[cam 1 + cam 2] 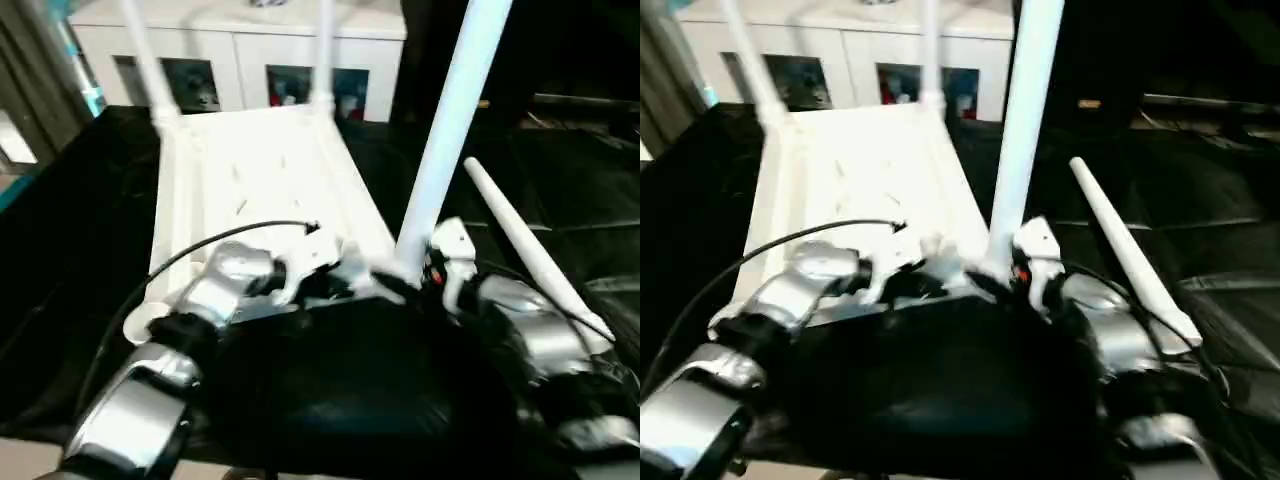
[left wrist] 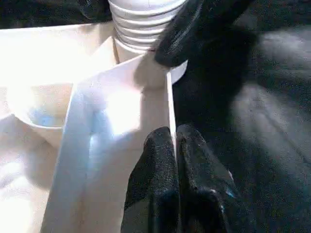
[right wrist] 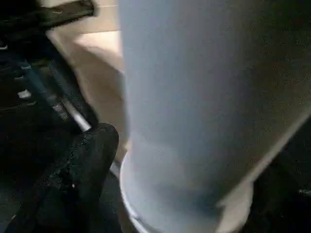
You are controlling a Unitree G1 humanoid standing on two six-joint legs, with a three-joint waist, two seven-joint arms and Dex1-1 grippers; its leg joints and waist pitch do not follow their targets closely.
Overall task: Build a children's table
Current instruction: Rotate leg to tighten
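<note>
Scene: black-sheeted worktop, white glass-door cabinet behind | upturned white ribbed plastic tabletop on worktop | three white tube legs upright in sockets, nearest at near right corner | fourth leg lies loose beside, unfitted | left tool shut, pressing tabletop rim | right tool spread beside leg base, gripping nothing.
</note>
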